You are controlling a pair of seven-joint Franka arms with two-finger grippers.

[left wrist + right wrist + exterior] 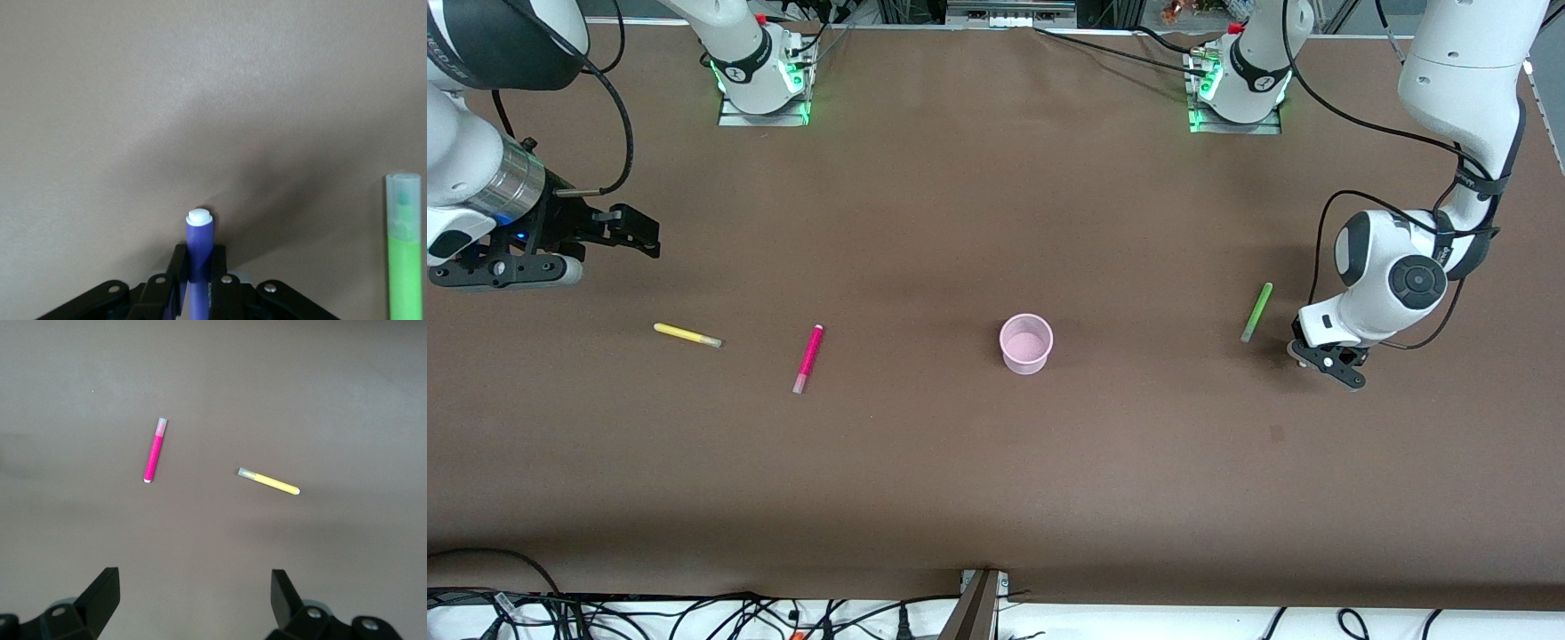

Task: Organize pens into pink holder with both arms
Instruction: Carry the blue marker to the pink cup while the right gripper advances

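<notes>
The pink holder (1026, 343) stands upright in the middle of the table. My left gripper (1327, 363) is low over the table beside the green pen (1256, 312), at the left arm's end. In the left wrist view it (199, 257) is shut on the purple pen (199, 233), whose white end cap points along the table; the green pen (404, 253) lies beside it. The purple pen is hidden in the front view. My right gripper (633, 234) is open and empty, up over the right arm's end of the table (195, 587). The yellow pen (686, 335) (269, 481) and the magenta pen (807, 357) (154, 450) lie flat near it.
The brown table (996, 498) carries only the pens and the holder. The two green-lit arm bases (763, 84) (1238, 93) stand along its edge farthest from the front camera. Cables hang off the edge nearest the front camera.
</notes>
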